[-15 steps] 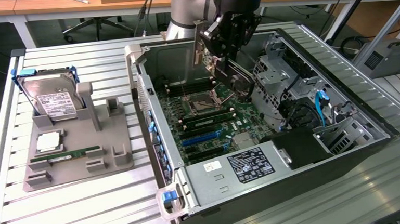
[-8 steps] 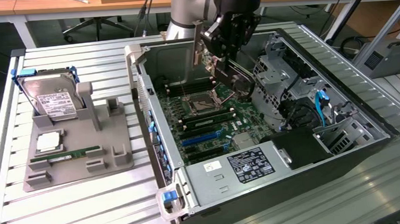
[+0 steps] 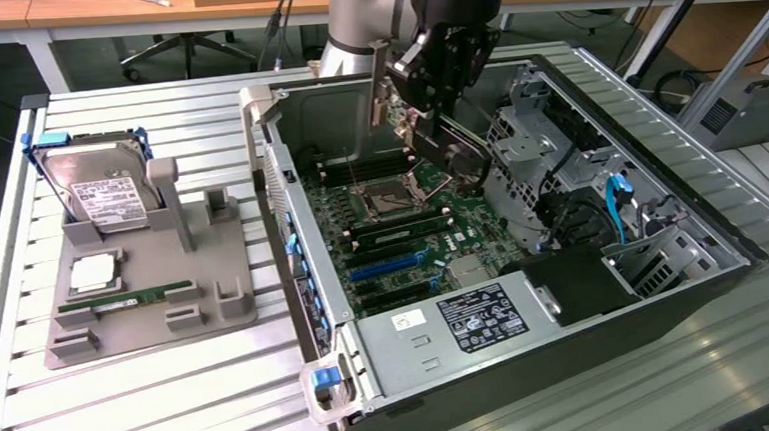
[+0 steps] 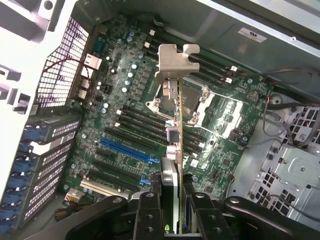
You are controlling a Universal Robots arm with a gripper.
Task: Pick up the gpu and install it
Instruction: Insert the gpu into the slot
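GPU (image 4: pixel 180 125) pinched edge-on in end effector (image 4: pixel 175 202), long axis parallel to mobo (image 4: pixel 125 125), bracket end (image 4: pixel 176 60) farthest out.

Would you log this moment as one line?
gripper: shut on gpu | gpu: held above motherboard | install: not seated

Tabletop (image 3: pixel 169 409): pale slatted metal surface. An open computer case (image 3: pixel 660 349) lies on its side on it. A grey fixture block (image 3: pixel 214 256) sits just beside the case, toward the exterior view's left, carrying a hard drive (image 3: pixel 103 198) and a memory stick (image 3: pixel 122 302).
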